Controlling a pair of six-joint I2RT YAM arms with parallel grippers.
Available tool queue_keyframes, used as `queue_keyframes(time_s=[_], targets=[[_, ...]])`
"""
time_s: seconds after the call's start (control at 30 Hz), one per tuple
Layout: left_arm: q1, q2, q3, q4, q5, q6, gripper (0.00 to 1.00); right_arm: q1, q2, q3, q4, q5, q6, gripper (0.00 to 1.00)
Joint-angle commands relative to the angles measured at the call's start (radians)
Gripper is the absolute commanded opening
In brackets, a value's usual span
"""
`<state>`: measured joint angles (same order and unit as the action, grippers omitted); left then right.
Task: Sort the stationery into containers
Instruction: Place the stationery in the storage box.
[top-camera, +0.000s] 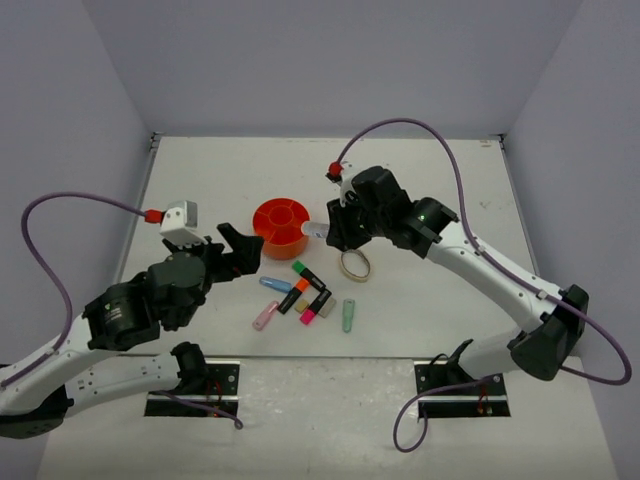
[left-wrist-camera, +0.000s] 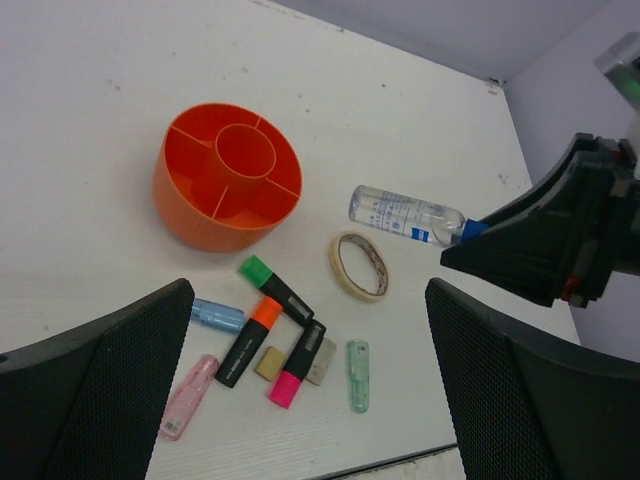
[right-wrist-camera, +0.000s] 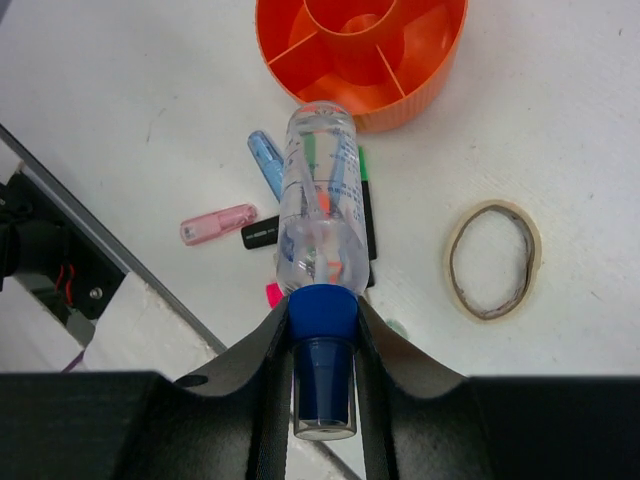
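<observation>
The orange round organiser stands mid-table. My right gripper is shut on the blue cap of a clear bottle, held tilted just right of the organiser. In front of it lie black highlighters with green, orange and pink ends. With them are blue, pink and green capsules, a tan block, a grey block and a beige tape ring. My left gripper hangs open above this cluster, holding nothing.
The right arm's black wrist hangs just beyond the tape ring. The table's near edge runs just below the cluster. Grey walls enclose the table on three sides.
</observation>
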<state>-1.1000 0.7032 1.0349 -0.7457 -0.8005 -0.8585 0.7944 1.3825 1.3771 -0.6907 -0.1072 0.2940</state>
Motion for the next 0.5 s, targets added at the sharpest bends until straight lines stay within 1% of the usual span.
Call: queue_keyframes(time_s=[0.0, 0.07, 0.17, 0.33, 0.47], targets=[[0.002, -0.046, 0.071, -0.196, -0.069, 0.069, 1.00, -0.003, 0.097, 0.169, -0.110, 0.052, -0.058, 0.00], [0.002, -0.060, 0.076, -0.281, -0.133, 0.027, 1.00, -0.001, 0.166, 0.234, -0.133, 0.050, -0.060, 0.00], [0.002, -0.096, 0.042, -0.356, -0.212, -0.042, 1.00, 0.006, 0.237, 0.299, -0.151, 0.042, -0.057, 0.00], [0.001, -0.185, -0.072, -0.375, -0.269, -0.134, 1.00, 0.053, 0.322, 0.374, -0.167, 0.059, -0.046, 0.00], [0.002, -0.226, -0.078, -0.375, -0.270, -0.141, 1.00, 0.088, 0.414, 0.467, -0.224, 0.120, -0.042, 0.00]])
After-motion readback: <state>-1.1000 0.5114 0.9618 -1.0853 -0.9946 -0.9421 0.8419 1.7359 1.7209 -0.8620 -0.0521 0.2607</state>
